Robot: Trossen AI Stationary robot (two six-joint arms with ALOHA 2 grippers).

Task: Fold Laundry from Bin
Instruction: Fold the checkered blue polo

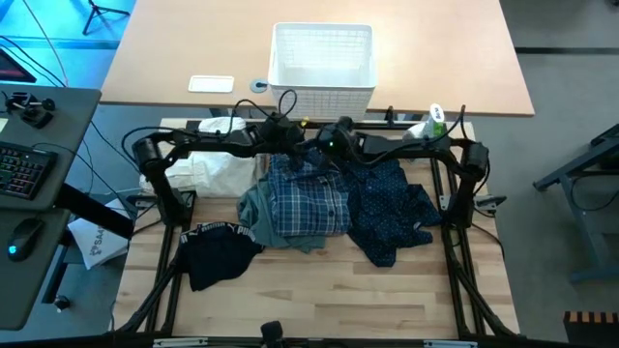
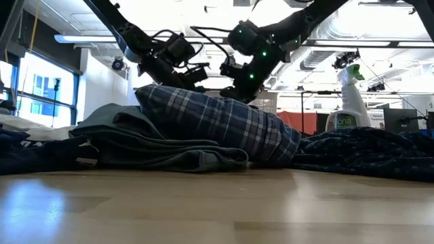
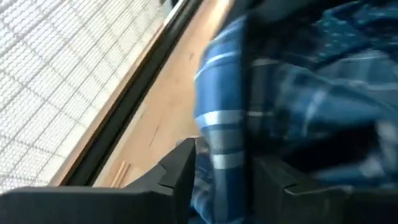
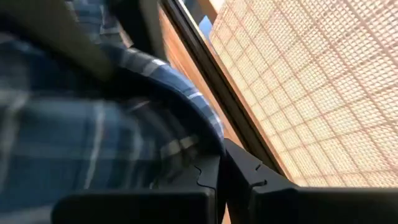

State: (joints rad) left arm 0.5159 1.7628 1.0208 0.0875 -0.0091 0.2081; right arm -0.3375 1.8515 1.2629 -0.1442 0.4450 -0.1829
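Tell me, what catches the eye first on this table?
A heap of loose clothes on the wooden table: a blue-white plaid shirt in the middle, a navy dotted shirt to its right. Two dark arms meet over the shirt's far edge, the left gripper and right gripper close together. Behind them stands an empty white lattice plastic basket.
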